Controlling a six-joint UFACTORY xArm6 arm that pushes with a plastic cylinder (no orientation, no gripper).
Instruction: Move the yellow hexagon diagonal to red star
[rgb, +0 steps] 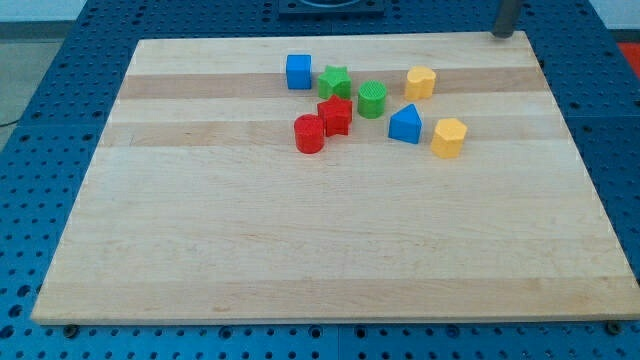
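Wooden bench (330, 250) fills most of the camera view, pale and striped with lighter and darker boards, resting on a blue perforated surface (60, 60). Eight small blocks sit clustered in the upper middle of the bench.

At the view's top right corner a dark rod comes down from the frame edge; my tip (505, 35) sits at the bench's far edge, well apart from every block. This arm has no fingers, so no spread or pinch can be told.

Yellow hexagon (449, 137) lies at the right end of the cluster, just beside the blue triangle (405, 124) on its left, not clearly touching it. Above these sits a second yellow block (420, 82), rounded in shape, possibly a heart.

Red star (335, 116) lies near the cluster's centre, touching or nearly touching the red cylinder (309, 133) at its lower left. Just above the red star is the green star (335, 81), with the blue cube (298, 72) beside it on the left. A green cylinder (372, 99) stands to the right of the red star, between it and the blue triangle.

The yellow hexagon is well to the right of the red star and slightly lower in the view, with the blue triangle between them.
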